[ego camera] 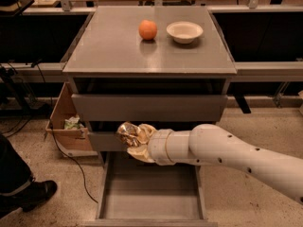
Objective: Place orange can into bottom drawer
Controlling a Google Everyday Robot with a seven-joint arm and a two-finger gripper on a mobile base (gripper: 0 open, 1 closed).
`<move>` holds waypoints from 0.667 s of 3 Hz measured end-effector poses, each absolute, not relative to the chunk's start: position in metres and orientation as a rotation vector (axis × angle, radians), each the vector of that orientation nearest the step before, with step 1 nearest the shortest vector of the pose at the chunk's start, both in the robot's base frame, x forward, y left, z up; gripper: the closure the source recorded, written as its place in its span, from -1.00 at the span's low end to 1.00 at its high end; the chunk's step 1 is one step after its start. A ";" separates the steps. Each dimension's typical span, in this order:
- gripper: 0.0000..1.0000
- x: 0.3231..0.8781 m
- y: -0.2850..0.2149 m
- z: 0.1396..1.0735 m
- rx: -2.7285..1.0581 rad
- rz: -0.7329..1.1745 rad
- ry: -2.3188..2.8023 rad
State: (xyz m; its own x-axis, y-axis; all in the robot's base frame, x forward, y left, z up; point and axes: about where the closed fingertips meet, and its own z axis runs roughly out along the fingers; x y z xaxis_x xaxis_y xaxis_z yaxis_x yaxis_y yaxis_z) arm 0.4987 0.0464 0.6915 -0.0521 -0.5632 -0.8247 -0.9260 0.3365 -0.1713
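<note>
Small shiny dented golden-brown metal orange can [127, 132] is clamped in the tool [136, 142]. Its cream fingers [141, 153] are closed round the can, at the end of the white arm [222, 152] reaching in from the right. The can hangs in the air below the desk's front edge, left of centre, in front of the middle drawer face. Beneath it is the back-left part of the bottom drawer [151, 195], a wide shallow grey metal tray pulled out, w/ flat grey floor. The can prob. isn't touching that floor; the gap is hard to read from this angle.

Progress, my read: pick-up done, drawer open, carry approx. done. Left to do: lower the can into the tray, let go, pull the arm clear.

Count: 1 can, 1 tool, 3 grey drawers. Top drawer [149, 107] is shut, middle drawer [100, 141] is mostly hidden by the tool, bottom is open. On the grey metal desk [113, 56]: 1 round smooth orange fruit [148, 30] near the back edge, about centre, & 1 shallow cream bowl [184, 31] just beside it, toward the back-right corner. 1 brown cardboard box [64, 126] sits on the floor off the desk's left edge.
</note>
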 end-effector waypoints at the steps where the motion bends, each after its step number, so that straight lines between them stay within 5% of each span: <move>1: 1.00 0.492 0.045 0.653 -1.354 0.517 1.737; 2: 1.00 0.486 0.040 0.567 -1.385 0.460 1.767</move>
State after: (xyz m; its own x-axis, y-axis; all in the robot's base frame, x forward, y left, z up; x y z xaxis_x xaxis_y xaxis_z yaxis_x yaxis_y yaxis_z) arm 0.4863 0.0399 0.5668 -0.0536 -0.6225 -0.7808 -0.9242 0.3270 -0.1972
